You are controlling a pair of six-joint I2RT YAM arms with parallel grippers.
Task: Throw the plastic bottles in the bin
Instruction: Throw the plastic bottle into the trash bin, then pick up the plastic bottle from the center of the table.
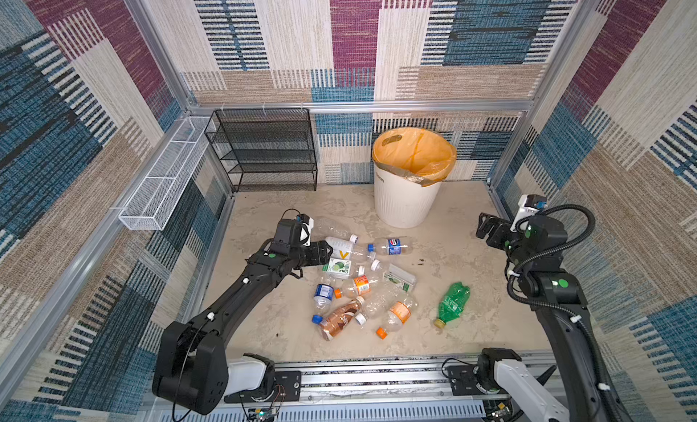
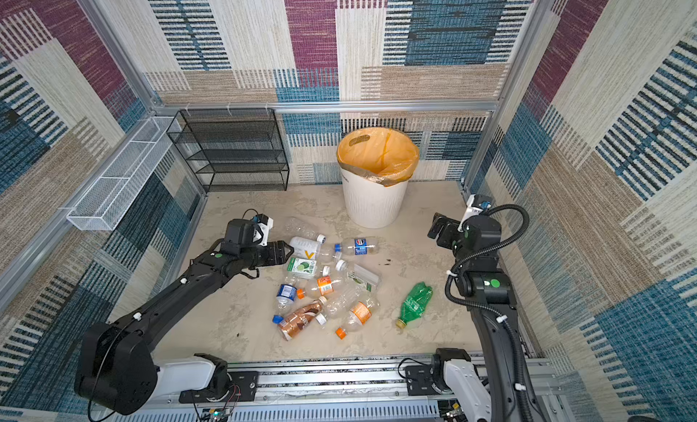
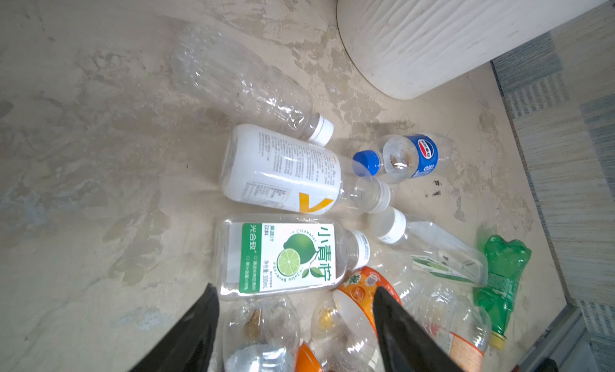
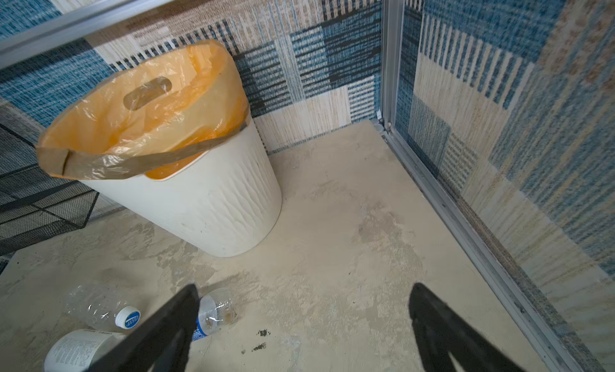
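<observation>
Beige desk holds plastic bottles, bin at 12 o'clock. Left end effector and right end effector are spread, holding nothing.

This looks like a robot test cell in a lab. An aluminium frame boxes in a mottled beige surface. The walls are lined with patchwork fabric (possibly carpet tile). The left arm and right arm rise from a rail along the lower edge of both top views.
</observation>
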